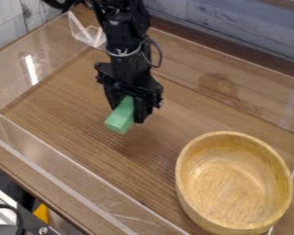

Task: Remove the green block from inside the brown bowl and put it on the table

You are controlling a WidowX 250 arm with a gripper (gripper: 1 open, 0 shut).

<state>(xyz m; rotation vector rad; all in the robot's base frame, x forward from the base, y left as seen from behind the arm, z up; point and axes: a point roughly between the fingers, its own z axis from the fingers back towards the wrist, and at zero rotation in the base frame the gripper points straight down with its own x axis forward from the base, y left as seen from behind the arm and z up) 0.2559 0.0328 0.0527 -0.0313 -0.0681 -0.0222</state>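
Note:
My black gripper [130,108] points straight down over the middle of the table [76,138], shut on the green block [122,117]. The bright green bar hangs tilted between the fingers, its lower end sticking out toward the front left, close above the wood. Whether that end touches the tabletop I cannot tell. The brown bowl [233,181] sits at the front right, well apart from the gripper, and its inside is bare wood.
Clear acrylic walls [63,188] edge the table at the front, left and back. A dark reflection of the arm shows in the clear wall behind the bowl. Cables show at the bottom left corner.

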